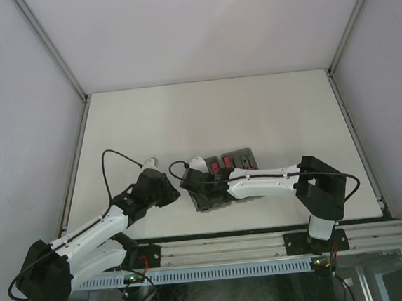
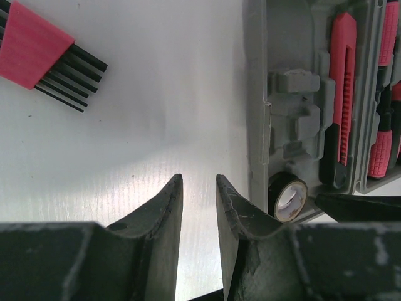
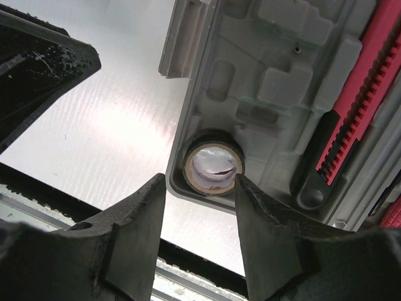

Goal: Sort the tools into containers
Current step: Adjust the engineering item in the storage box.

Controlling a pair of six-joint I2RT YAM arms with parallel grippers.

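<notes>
Your right tool [image 3: 200, 179] stood open astride the ring [image 3: 213, 164], likely light and stiff; its outer wall offered the hold. Left tool [image 2: 199, 180] ajar, empty.

From above, my right arm [image 1: 260, 182] hides most of the grey tray [image 1: 243, 152] (the pink hex-key holder [image 2: 31, 44] is cut off at the left wrist view's corner).

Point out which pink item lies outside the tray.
The hex-key set: its pink holder and black keys lie on the table, apart from the tray. The knife and the other pink handles sit in tray recesses.
</notes>
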